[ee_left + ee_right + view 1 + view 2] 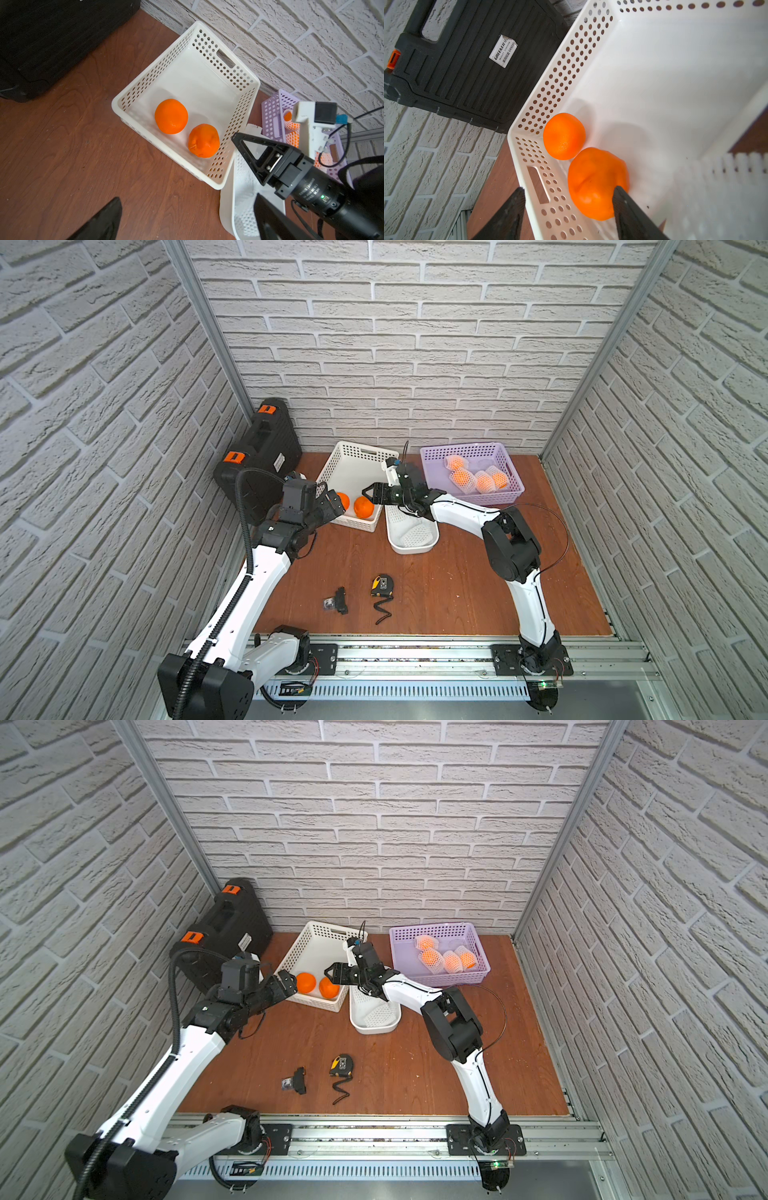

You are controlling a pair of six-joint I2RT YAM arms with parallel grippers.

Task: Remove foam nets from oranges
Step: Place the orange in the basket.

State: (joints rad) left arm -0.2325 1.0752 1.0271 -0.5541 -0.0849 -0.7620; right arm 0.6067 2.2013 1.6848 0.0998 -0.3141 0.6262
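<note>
Step in hand: drop-off of a stripped fruit, judging by the right tool [369,494] poised over the near corner of the white basket [348,448].
Right tool: jaws apart, gripping nothing; in the right wrist view spread across the basket's wall, one finger overlapping the nearer orange [598,182] (dented, lying on the basket floor).
Left tool [337,502]: spread wide, empty, hovering at the same basket's near edge.
White basket: two bare oranges [171,116], just beside each other, no net on either.
Purple basket [465,448]: four netted oranges [462,480], each wrapped in a white foam net [484,483], clustered together.
White tray [411,549]: between the two baskets; loose foam nets [415,533] inside, count unclear.
Progress: two of six stripped, four to go, as judged.
Next move: right tool across to the purple basket for a netted fruit, then probably a two-tool pull, one holding the fruit, the other pinching mesh.
Elsewhere on the counter [436,593]: black case [257,456], tape measure [382,585].
</note>
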